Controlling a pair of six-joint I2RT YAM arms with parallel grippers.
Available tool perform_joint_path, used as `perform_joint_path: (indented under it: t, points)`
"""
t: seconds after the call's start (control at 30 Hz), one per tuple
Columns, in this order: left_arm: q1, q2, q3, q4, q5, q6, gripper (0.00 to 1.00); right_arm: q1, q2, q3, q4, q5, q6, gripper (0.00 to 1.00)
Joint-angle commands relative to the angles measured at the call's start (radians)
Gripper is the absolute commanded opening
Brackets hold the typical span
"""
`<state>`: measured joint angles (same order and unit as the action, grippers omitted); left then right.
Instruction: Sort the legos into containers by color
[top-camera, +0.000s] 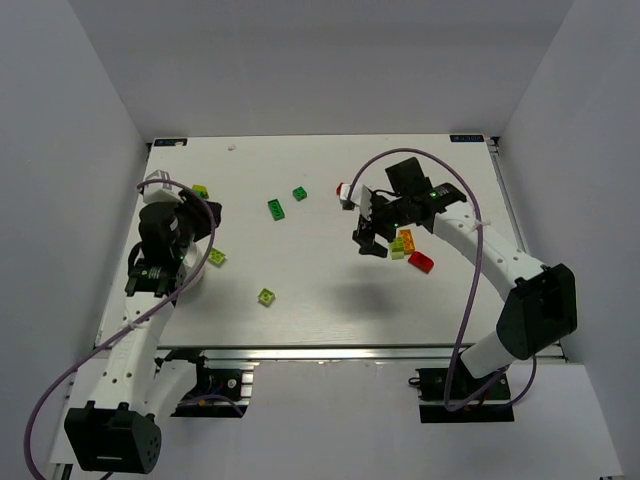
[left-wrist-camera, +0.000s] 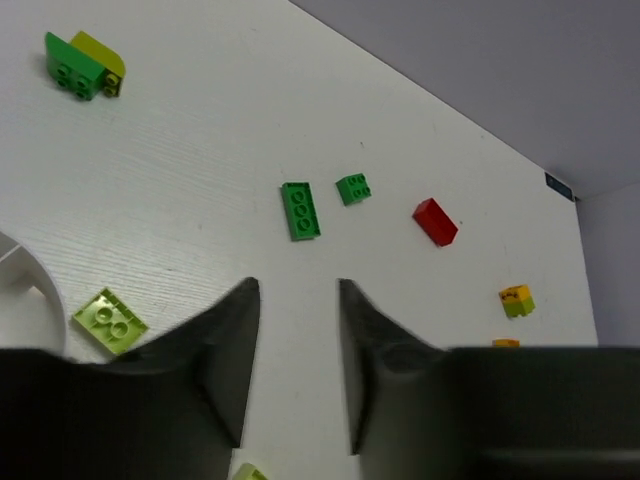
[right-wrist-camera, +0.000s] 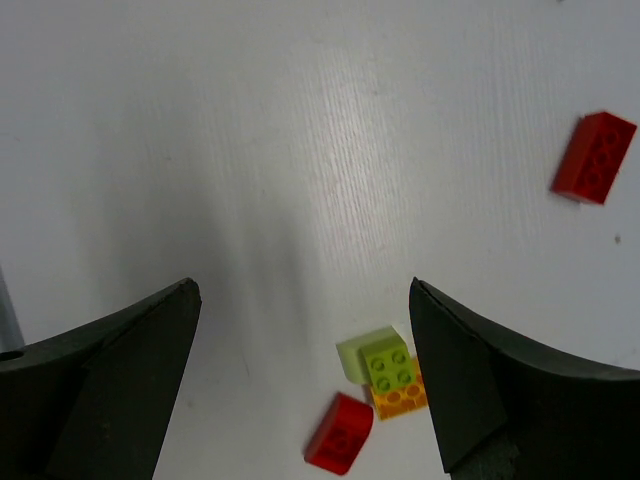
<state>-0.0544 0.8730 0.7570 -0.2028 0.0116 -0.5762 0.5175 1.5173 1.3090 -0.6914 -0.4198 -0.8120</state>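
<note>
Readable text: none that I can make out in any view.
Far-edge tags: a dark tag (top-camera: 466, 137) sits at the table's (top-camera: 330, 300) 1 o'clock corner and a dark tag (top-camera: 170, 141) at 11 o'clock. Their print is too small for me to read.
Left wrist view: a dark tag shows at 2 o'clock, blurred.
Legos (left-wrist-camera: 301, 210): no lettering I can read.

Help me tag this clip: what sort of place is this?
Probably a robotics lab test cell: a white table boxed in by plain grey walls, two arms bolted at its near edge, legos scattered on it.
</note>
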Motion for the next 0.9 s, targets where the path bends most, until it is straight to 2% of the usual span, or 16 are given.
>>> perform_joint_path:
  t: [0.0, 0.03, 0.07, 0.1, 0.13, 0.2, 0.27, 0.3, 0.33, 0.4, 0.43, 0.57, 0.6, 0.7, 0.83, 0.87]
  points:
    - [-0.002, 0.006, 0.073, -0.073, 0.083, 0.025, 0.54, -0.016, -0.037, 0.032, 0.032, -0.219, 0.022, 0.89]
    - [-0.002, 0.018, 0.082, -0.087, 0.103, 0.03, 0.68, -0.016, -0.042, 0.029, 0.053, -0.276, 0.049, 0.8]
    - [-0.002, 0.023, 0.088, -0.11, 0.125, 0.035, 0.98, -0.016, -0.048, 0.023, 0.072, -0.333, 0.057, 0.73]
    - [-0.002, 0.029, 0.096, -0.119, 0.164, 0.036, 0.98, -0.016, -0.06, 0.01, 0.132, -0.429, 0.08, 0.64]
    - [-0.002, 0.037, 0.096, -0.124, 0.185, 0.032, 0.98, -0.014, -0.066, -0.017, 0.177, -0.462, 0.167, 0.43]
    - [-0.007, 0.041, 0.079, -0.109, 0.227, 0.013, 0.98, -0.014, -0.063, -0.039, 0.284, -0.49, 0.267, 0.27]
    - [-0.03, 0.061, 0.077, -0.096, 0.238, 0.003, 0.98, -0.013, -0.054, -0.059, 0.325, -0.481, 0.368, 0.3]
    - [-0.045, 0.075, 0.097, -0.102, 0.228, 0.001, 0.98, -0.013, -0.055, -0.071, 0.37, -0.462, 0.388, 0.4]
    - [-0.083, 0.119, 0.111, -0.115, 0.216, 0.002, 0.98, -0.011, -0.06, -0.085, 0.4, -0.442, 0.41, 0.62]
    - [-0.126, 0.181, 0.149, -0.176, 0.18, 0.022, 0.98, -0.01, -0.075, -0.122, 0.458, -0.387, 0.456, 0.86]
    - [-0.166, 0.214, 0.194, -0.203, 0.136, 0.03, 0.98, -0.01, -0.077, -0.125, 0.469, -0.372, 0.465, 0.9]
    - [-0.203, 0.36, 0.281, -0.32, 0.002, -0.016, 0.93, -0.011, -0.084, -0.145, 0.547, -0.292, 0.525, 0.89]
    - [-0.203, 0.372, 0.295, -0.329, -0.034, -0.034, 0.9, -0.011, -0.088, -0.184, 0.596, -0.208, 0.622, 0.89]
    - [-0.203, 0.396, 0.324, -0.346, -0.094, -0.114, 0.72, -0.046, -0.052, -0.194, 0.619, -0.273, 0.668, 0.89]
    - [-0.206, 0.382, 0.314, -0.395, -0.174, -0.233, 0.44, -0.08, -0.042, -0.214, 0.606, -0.381, 0.61, 0.59]
    - [-0.206, 0.374, 0.303, -0.412, -0.191, -0.284, 0.38, -0.082, -0.055, -0.224, 0.622, -0.379, 0.603, 0.56]
